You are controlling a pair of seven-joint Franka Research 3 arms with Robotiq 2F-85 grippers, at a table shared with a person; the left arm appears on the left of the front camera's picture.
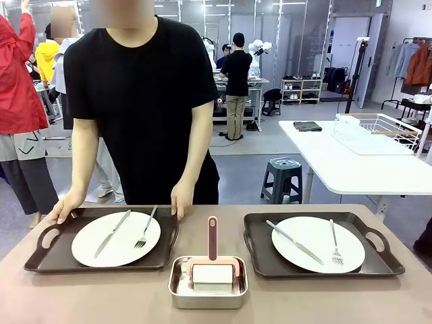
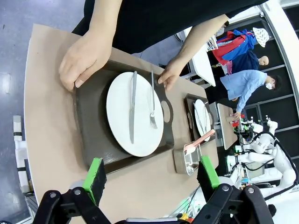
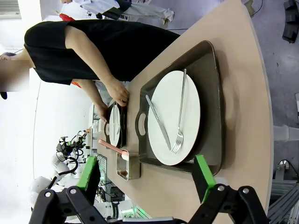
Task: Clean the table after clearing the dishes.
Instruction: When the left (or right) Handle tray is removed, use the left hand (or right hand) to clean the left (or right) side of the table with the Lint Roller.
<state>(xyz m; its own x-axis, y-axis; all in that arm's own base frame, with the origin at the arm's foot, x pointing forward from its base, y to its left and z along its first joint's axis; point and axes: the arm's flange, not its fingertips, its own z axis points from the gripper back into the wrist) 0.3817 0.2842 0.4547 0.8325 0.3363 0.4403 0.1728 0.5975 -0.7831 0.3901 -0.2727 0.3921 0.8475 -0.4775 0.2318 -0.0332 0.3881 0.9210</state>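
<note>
At the clearing step; no wiping yet. On the table (image 1: pixel 81 297): two trays, two plates (image 1: pixel 116 239), two knives (image 1: pixel 111 233), two forks (image 1: pixel 144 229), and one pan (image 1: pixel 207 298) between the trays, with a pink-handled tool (image 1: pixel 212 237) in it. Person's hands (image 1: pixel 65 206) gripping the left tray (image 1: pixel 34 256). Both spread and empty: left gripper (image 2: pixel 152 173), right gripper (image 3: pixel 145 171), each hovering in front of the table's front edge. Next, probably: the person carrying off the left tray, kept level for the cutlery.

Left tray (image 1: pixel 61 260) and right tray (image 1: pixel 260 250) on table (image 1: pixel 88 297), pan (image 1: pixel 174 290) between, nearer
</note>
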